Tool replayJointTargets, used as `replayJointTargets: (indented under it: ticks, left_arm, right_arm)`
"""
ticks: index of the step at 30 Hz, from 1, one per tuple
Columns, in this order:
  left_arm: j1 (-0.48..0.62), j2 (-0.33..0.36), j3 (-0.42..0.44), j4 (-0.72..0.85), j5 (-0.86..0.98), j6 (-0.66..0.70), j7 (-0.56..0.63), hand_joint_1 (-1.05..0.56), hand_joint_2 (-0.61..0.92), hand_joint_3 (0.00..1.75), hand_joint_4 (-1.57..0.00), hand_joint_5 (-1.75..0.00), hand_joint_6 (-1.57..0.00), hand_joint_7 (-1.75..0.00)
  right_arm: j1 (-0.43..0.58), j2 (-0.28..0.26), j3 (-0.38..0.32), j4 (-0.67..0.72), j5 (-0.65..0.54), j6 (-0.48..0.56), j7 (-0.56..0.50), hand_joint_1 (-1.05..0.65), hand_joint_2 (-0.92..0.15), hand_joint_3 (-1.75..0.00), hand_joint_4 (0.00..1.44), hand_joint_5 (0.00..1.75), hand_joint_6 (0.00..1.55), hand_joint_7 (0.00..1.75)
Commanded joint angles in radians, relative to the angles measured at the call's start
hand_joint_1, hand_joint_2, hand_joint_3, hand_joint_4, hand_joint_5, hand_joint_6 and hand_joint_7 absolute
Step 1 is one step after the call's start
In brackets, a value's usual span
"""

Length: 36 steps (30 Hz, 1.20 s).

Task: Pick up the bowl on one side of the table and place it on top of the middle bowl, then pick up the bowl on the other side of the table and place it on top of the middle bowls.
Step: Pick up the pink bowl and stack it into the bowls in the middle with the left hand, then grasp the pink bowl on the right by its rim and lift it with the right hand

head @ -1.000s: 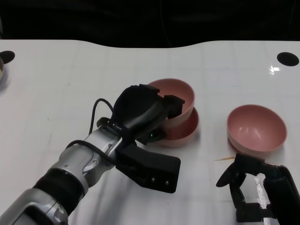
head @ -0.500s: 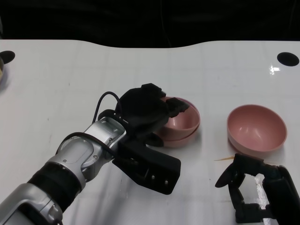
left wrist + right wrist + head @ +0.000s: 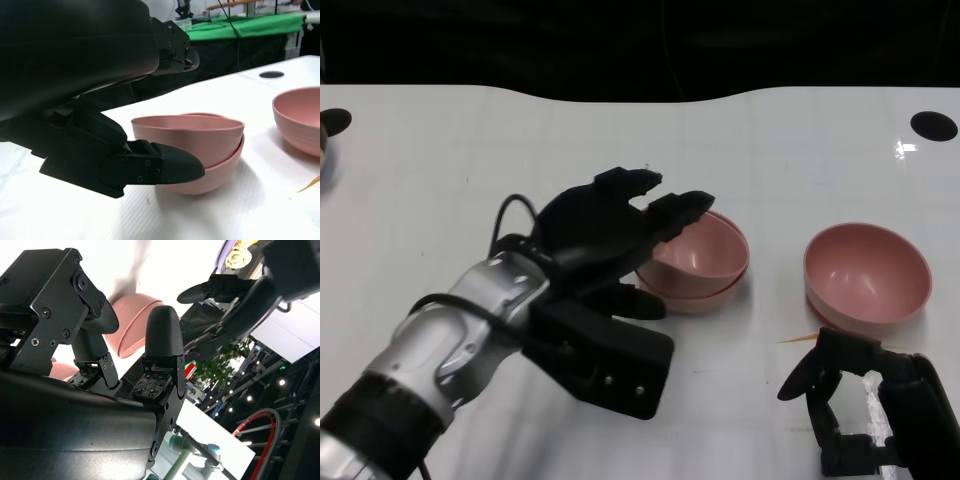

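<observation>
Stacking stood half done, you saw: one pink plastic bowl point(image 3: 698, 248) nested in the middle bowl point(image 3: 695, 296) at frame centre, left hand point(image 3: 605, 225) spread and empty beside it, right hand point(image 3: 865, 405) empty with fingers apart at lower right, the lone pink bowl point(image 3: 867, 275) at centre right still awaiting you.

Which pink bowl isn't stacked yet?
The lone bowl on the robot's right, just beyond the right hand. The other two are nested in the middle stack by the left hand.

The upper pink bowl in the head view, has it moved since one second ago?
Yes. The upper bowl has dropped into the middle bowl, nested, though still tilted.
</observation>
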State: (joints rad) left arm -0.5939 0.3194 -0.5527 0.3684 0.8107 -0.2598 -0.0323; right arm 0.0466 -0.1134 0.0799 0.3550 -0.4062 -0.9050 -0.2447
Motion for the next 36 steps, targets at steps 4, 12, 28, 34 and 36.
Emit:
replayJointTargets:
  ticks: [4, 12, 28, 34, 36]
  left_arm:
    - [0.118, 0.061, 0.096, -0.097, -0.086, -0.068, 0.034, -0.76, 0.92, 0.39, -0.06, -0.23, -0.16, -0.04]
    - [0.259, 0.066, 0.218, -0.065, -0.183, -0.332, 0.265, -0.41, 0.92, 0.17, -0.39, -0.72, -0.56, -0.15]
    - [0.479, -0.018, 0.363, 0.087, -0.579, -0.652, 0.217, 0.03, 0.46, 1.05, -0.72, -1.42, -0.82, -0.95]
    - [0.542, -0.084, 0.384, 0.075, -0.772, -0.610, 0.077, 0.00, 0.35, 1.44, -0.76, -1.60, -0.76, -1.32]
    - [0.543, -0.096, 0.394, 0.097, -0.808, -0.609, 0.034, -0.01, 0.33, 1.49, -0.79, -1.67, -0.76, -1.45]
  right_arm:
    - [0.004, -0.014, -0.011, -0.014, 0.008, -0.003, -0.009, 0.23, -0.16, -1.58, 0.86, 1.68, 0.87, 1.27]
    - [0.005, -0.010, -0.008, -0.009, 0.020, -0.001, -0.005, 0.21, -0.16, -1.59, 0.87, 1.66, 0.89, 1.27]
    - [-0.004, -0.006, -0.007, -0.005, 0.023, 0.004, -0.008, 0.22, -0.14, -1.61, 0.88, 1.68, 0.87, 1.29]
    - [-0.015, -0.013, -0.009, 0.016, 0.030, -0.012, -0.007, 0.19, -0.16, -1.59, 0.86, 1.72, 0.86, 1.28]
    - [-0.019, -0.013, -0.011, 0.023, 0.030, -0.020, -0.011, 0.18, -0.19, -1.55, 0.84, 1.74, 0.83, 1.27]
